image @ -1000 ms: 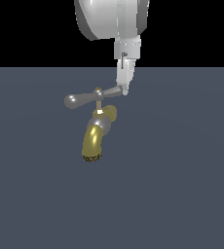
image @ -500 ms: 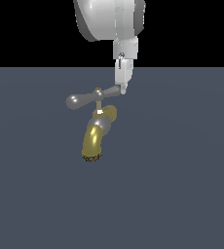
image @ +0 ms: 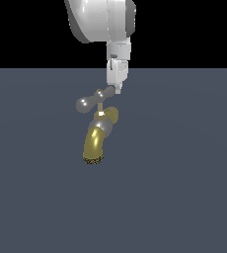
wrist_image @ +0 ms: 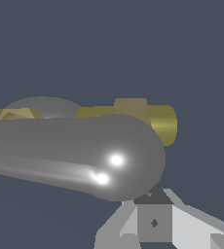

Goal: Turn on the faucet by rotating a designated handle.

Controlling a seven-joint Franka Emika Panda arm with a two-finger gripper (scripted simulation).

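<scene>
From the exterior view, the arm hangs straight down over the faucet (image: 99, 133), and the gripper (image: 116, 89) has its tip right at the end of the handle (image: 92, 101), at the arm of the crossbar that points away toward the exterior view's right. The other arm of the handle, with its round grey bulb, sticks out on the far side from the gripper, toward the exterior view's left, and the gold spout curls down and away below the gripper. The fingers look drawn close together and seem to press against the bar from the side, not clasp it, though from here I cannot tell how wide they stand or whether anything sits between them. In the wrist view, the handle (wrist_image: 84, 158) fills the picture as a fat shiny grey bar whose rounded end lies just in front of the gripper (wrist_image: 155, 221), with the brass body of the faucet (wrist_image: 148, 119) just behind it. Only the pale base parts of the gripper show here, so its opening is no clearer. To my eye the turning step is in hand: the tip is set against one bulb and pushing it round. The next move, I would say, calls for a steady sideways sweep that follows the arc of the bar, or the rounded end will slip off the finger.
</scene>
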